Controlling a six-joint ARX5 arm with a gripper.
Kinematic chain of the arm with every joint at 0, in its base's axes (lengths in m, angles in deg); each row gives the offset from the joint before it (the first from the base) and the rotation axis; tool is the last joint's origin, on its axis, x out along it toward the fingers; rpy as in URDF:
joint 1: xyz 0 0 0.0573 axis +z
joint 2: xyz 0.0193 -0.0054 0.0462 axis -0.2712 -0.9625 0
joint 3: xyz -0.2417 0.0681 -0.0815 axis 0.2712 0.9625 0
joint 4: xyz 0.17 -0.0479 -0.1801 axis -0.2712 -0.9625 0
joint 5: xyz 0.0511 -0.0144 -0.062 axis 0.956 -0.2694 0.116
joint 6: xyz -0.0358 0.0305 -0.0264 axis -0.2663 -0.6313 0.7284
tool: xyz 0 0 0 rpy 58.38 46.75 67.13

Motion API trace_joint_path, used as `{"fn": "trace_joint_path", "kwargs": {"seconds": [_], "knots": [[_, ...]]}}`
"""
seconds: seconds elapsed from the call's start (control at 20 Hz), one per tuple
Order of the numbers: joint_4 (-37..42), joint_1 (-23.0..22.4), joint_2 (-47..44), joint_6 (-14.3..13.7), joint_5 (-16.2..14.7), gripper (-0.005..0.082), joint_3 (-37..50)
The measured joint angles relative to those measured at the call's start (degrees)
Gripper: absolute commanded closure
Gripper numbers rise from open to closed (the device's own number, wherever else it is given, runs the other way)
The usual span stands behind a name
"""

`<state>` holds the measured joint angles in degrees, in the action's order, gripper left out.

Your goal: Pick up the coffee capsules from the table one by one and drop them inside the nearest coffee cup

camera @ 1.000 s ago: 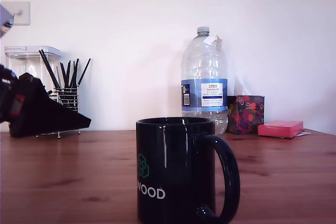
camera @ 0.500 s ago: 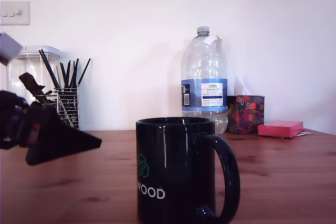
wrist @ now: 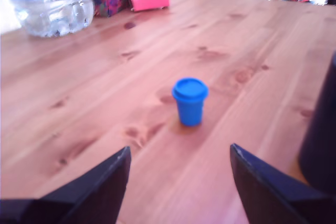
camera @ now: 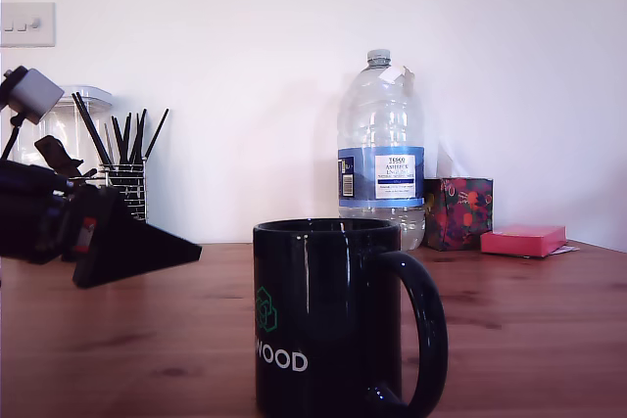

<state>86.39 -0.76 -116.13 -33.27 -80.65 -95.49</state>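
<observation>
A small blue coffee capsule (wrist: 190, 101) stands on the reddish-brown wooden table (wrist: 105, 93), a short way ahead of my gripper (wrist: 178, 182). The gripper is open, its two dark fingers (wrist: 100, 187) spread wide with nothing between them. The black coffee cup (camera: 328, 320), with white "WOOD" lettering and a green logo, fills the front of the exterior view. In the wrist view it shows only as a dark edge (wrist: 321, 124) beside the capsule. In the exterior view my gripper (camera: 147, 247) hovers above the table at the left, and the capsule does not show there.
A large clear water bottle (camera: 381, 144) stands at the back by the wall, with a floral box (camera: 458, 212) and a pink box (camera: 522, 240) to its right. A wire holder of black sticks (camera: 125, 178) and a clear container (camera: 59, 119) stand at the back left.
In the exterior view my gripper has moved to the right, toward the cup, and sits slightly lower than a second ago. Nothing else has moved.
</observation>
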Motion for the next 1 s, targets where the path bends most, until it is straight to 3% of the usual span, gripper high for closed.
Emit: {"fn": "trace_joint_path", "kwargs": {"seconds": [0.15,0.4,0.6,0.75,1.0], "knots": [[-1.3,1.4,-3.5,-0.2,-4.5,0.0220,-3.8],[-5.2,1.7,-11.8,-0.5,-8.0,0.0220,-11.2],[-8.9,1.7,-14.1,-1.8,-8.4,0.0220,-16.3],[-11.5,1.7,-14.1,-3.7,-8.4,0.0220,-16.9],[-12.3,1.5,-14.1,-4.4,-7.8,0.0220,-17.0]]}}
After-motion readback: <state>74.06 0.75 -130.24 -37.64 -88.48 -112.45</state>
